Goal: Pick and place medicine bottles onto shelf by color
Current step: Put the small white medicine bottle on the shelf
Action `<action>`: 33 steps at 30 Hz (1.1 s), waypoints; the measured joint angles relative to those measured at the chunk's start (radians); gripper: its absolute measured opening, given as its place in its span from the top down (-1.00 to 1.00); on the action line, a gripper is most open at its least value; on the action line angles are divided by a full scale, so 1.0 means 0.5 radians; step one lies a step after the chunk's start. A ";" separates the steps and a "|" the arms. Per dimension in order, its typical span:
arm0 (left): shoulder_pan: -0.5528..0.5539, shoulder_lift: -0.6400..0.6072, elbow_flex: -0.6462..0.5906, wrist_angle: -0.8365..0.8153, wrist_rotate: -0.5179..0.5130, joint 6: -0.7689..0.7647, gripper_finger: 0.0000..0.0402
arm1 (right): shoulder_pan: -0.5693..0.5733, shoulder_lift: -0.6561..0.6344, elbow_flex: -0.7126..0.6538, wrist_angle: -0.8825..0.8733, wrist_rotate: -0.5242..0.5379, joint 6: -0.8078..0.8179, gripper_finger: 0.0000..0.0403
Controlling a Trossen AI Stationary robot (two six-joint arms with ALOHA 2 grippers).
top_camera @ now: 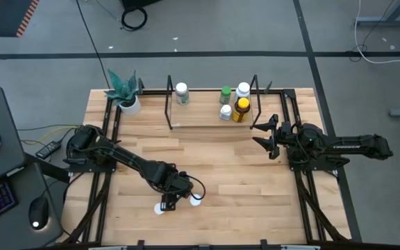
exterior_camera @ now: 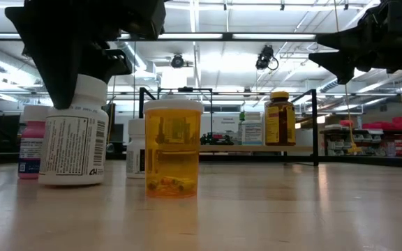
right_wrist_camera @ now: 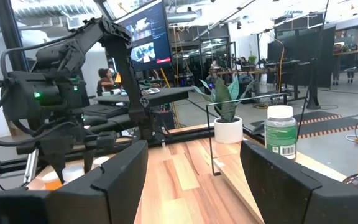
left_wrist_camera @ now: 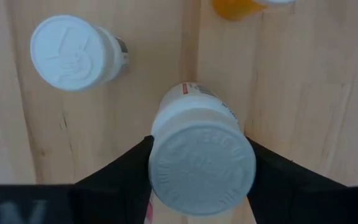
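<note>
One white round plastic bottle with white cap (left_wrist_camera: 201, 165) held by left gripper (left_wrist_camera: 201, 177), jaws clamped; grasp step. Next: release, bottle left standing on worktop. Right gripper (top_camera: 264, 136) parked open beside shelf.

left claw (top_camera: 173, 202) low, right claw (top_camera: 264, 135) raised, open

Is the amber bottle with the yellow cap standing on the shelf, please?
Yes, the amber bottle stands upright on the shelf near its right end.

High: straight down, far above worktop (top_camera: 214, 160).
Low: worktop level, bottles close, shelf (exterior_camera: 257, 148) at 12 o'clock.
Left wrist: close above white bottle (left_wrist_camera: 201, 158), which low view shares.
Right wrist: level, faces across the worktop.
</note>
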 joint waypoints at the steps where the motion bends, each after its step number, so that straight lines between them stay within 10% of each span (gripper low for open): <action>1: 0.002 -0.007 -0.001 -0.001 -0.002 0.005 -0.06 | 0.000 0.000 0.000 0.000 0.000 0.000 -0.31; 33: 0.808 -0.134 0.273 -0.455 -0.281 0.901 -0.07 | 0.000 0.000 -0.001 0.014 -0.001 0.000 -0.31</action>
